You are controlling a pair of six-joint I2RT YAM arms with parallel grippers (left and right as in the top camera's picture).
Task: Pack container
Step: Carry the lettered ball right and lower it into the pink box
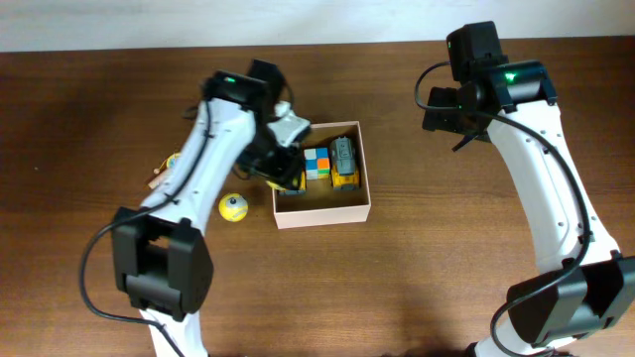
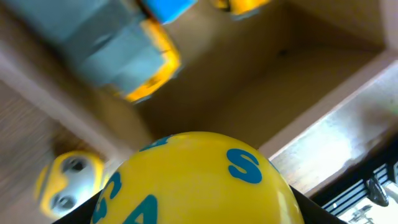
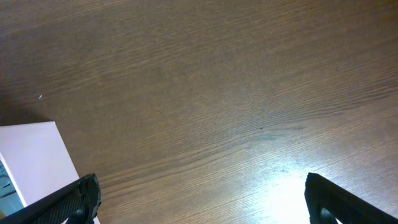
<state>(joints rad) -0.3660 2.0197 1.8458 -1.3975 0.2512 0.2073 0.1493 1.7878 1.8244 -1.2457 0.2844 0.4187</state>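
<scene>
The container [image 1: 323, 214], a shallow box with whitish walls and a tan inside, lies at the table's middle. In it are a colourful cube [image 1: 317, 163] and a grey and yellow toy truck [image 1: 343, 163]. My left gripper [image 1: 282, 171] hangs over the box's left edge, shut on a yellow ball with blue letters [image 2: 199, 177]. Beyond the ball, the left wrist view shows the tan box floor [image 2: 273, 99] and the blurred truck [image 2: 118, 53]. My right gripper [image 1: 459, 111] stands open above bare wood, right of the box, its fingers [image 3: 78, 199] wide apart and holding nothing.
A small yellow ball with a face [image 1: 232, 207] rests on the table just left of the box, also in the left wrist view [image 2: 67, 182]. A small light object [image 1: 165, 169] lies farther left. The white box corner [image 3: 31, 158] shows in the right wrist view.
</scene>
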